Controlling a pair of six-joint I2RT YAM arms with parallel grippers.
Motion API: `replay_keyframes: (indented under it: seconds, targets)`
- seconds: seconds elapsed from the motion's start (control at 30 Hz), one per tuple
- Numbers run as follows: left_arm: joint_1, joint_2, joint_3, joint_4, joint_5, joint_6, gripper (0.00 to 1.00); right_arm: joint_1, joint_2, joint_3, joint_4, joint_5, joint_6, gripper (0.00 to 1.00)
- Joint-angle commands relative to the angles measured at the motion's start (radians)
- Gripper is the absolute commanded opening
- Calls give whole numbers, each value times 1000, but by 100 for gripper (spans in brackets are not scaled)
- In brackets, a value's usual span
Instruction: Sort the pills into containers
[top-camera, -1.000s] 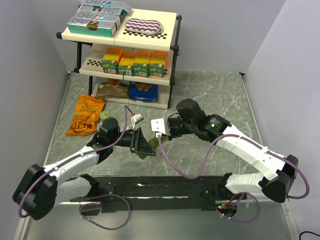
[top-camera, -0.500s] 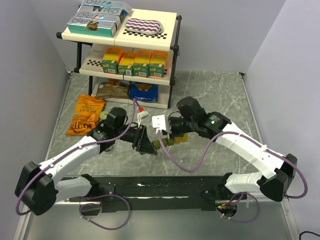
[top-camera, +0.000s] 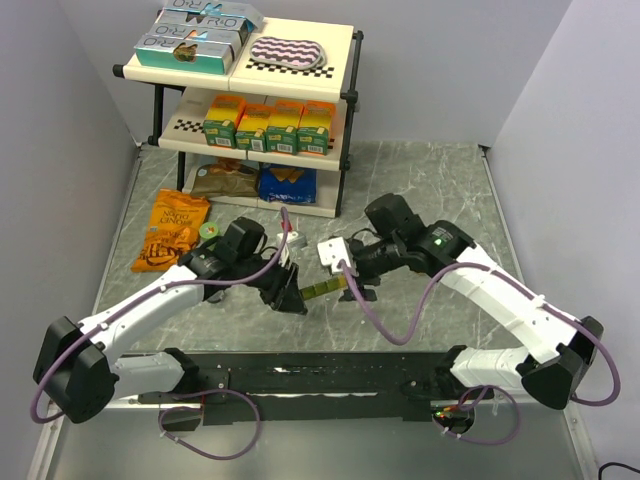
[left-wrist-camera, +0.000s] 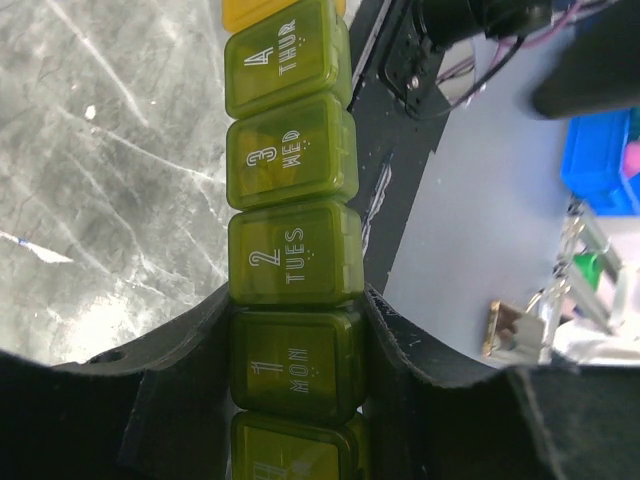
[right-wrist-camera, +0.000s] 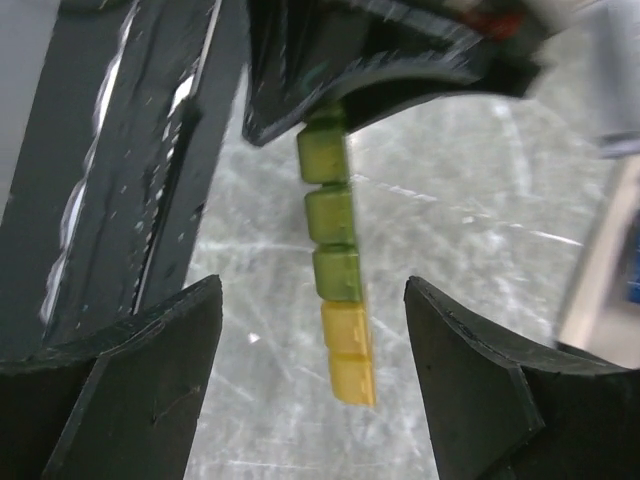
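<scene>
Green-to-yellow containers strip (top-camera: 322, 289) hung above the tabletop (top-camera: 430, 190), its dark-green end pinched at the MON cell (left-wrist-camera: 296, 378) by the left claw (left-wrist-camera: 295, 335). Right claw (right-wrist-camera: 312, 300) had just sprung wide, releasing the yellow end. Handover looked done; lids still shut.

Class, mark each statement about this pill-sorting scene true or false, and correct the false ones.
1. The left gripper is shut on the pill organizer at its MON compartment. True.
2. The right gripper is clamped on the organizer's yellow end. False: its jaws stand open, one on each side of the strip, not touching it.
3. The lids marked TUES, WED and THUR are shut. True.
4. The orange snack bag lies on top of the shelf rack. False: it lies on the table, to the left of the rack.
</scene>
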Motion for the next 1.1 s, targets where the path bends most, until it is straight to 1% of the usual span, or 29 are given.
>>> replay_keyframes:
  seconds: [0.0, 0.17, 0.27, 0.37, 0.47, 0.5, 0.57, 0.6, 0.7, 0.77, 0.8, 0.9, 0.97, 1.0, 1.07]
  targets:
    - [-37, -14, 61, -7, -7, 68, 1, 1, 2, -63, 7, -54, -102, 80]
    - [-45, -12, 68, 22, 10, 39, 1, 17, 28, -89, 52, -48, -100, 80]
    - [-45, -21, 51, 82, 31, -13, 1, 26, 27, -106, 63, -49, -97, 77]
    - [-45, -30, 25, 163, 60, -66, 1, 38, 25, -136, 84, -36, -88, 71]
    - [-45, -40, 19, 194, 63, -80, 1, 41, 30, -152, 112, -28, -67, 55]
    - [-45, -41, 19, 195, 63, -79, 1, 43, 31, -153, 118, -23, -60, 45]
    - [-45, -46, 22, 191, 62, -67, 1, 43, 33, -150, 128, -19, -50, 37]
    - [-45, -44, 25, 185, 59, -59, 1, 41, 33, -149, 130, -17, -45, 30]
    - [-45, -53, 28, 166, 43, -28, 1, 41, 31, -144, 139, -16, -24, 17]
    - [-45, -59, 30, 162, 25, -7, 1, 43, 31, -143, 136, -28, -13, 12]
    - [-45, -66, 30, 160, 16, 5, 1, 43, 30, -140, 135, -34, -8, 7]
    - [-49, -101, 18, 172, -26, 55, 1, 41, 30, -138, 127, -66, 15, 1]
    - [-55, -136, -1, 184, -52, 96, 2, 41, 28, -133, 125, -74, 29, 0]
    - [-57, -162, -7, 189, -67, 113, 7, 40, 27, -132, 122, -80, 33, 0]
    - [-65, -188, -31, 212, -102, 150, 21, 38, 24, -130, 122, -79, 41, 0]
